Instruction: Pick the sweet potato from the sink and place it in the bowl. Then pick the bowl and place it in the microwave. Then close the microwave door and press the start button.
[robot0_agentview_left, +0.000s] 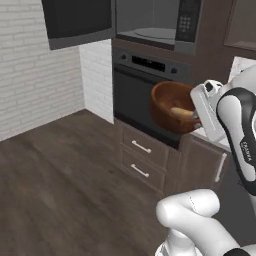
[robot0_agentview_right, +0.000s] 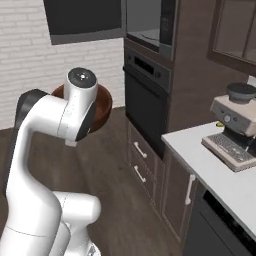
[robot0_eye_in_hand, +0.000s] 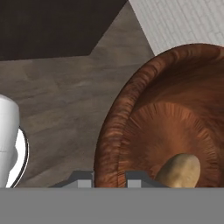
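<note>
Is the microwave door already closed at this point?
No, the microwave door stands swung open to the left, leaving the microwave cavity and its turntable exposed.

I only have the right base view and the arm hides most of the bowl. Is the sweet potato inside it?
Observer: Yes, the sweet potato lies inside the bowl.
Operator: Where does the gripper hold it?
Observer: The gripper straddles the bowl's rim, one finger inside, one outside.
Operator: Is the microwave door open?
Observer: Yes. The microwave door is swung wide to the left, and the microwave turntable shows.
</note>
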